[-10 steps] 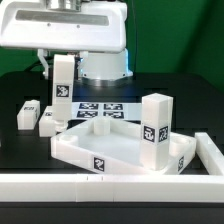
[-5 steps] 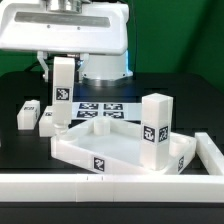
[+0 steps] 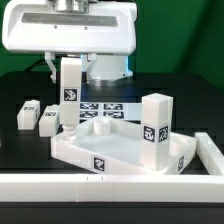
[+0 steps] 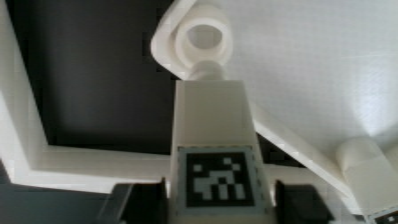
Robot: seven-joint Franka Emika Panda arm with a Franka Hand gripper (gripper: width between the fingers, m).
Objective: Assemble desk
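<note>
The white desk top (image 3: 120, 150) lies tray-like on the black table. One leg (image 3: 154, 132) stands upright in its near corner at the exterior view's right. My gripper (image 3: 68, 68) is shut on a second tagged leg (image 3: 69, 97) and holds it upright over the top's far corner at the exterior view's left. In the wrist view my gripper (image 4: 217, 196) grips this leg (image 4: 217, 125), whose tip points at a round corner socket (image 4: 201, 40) of the desk top (image 4: 320, 60). I cannot tell whether leg and socket touch. Two loose legs (image 3: 27, 115) (image 3: 48, 121) lie to the left.
The marker board (image 3: 108, 107) lies flat behind the desk top. A long white border wall (image 3: 100, 186) runs along the front and turns up at the exterior view's right (image 3: 212, 152). The arm's white body (image 3: 70, 25) hangs over the back.
My gripper has moved with the leg toward the exterior view's right, from beside the top's far left corner to over it. The other parts have not moved.
</note>
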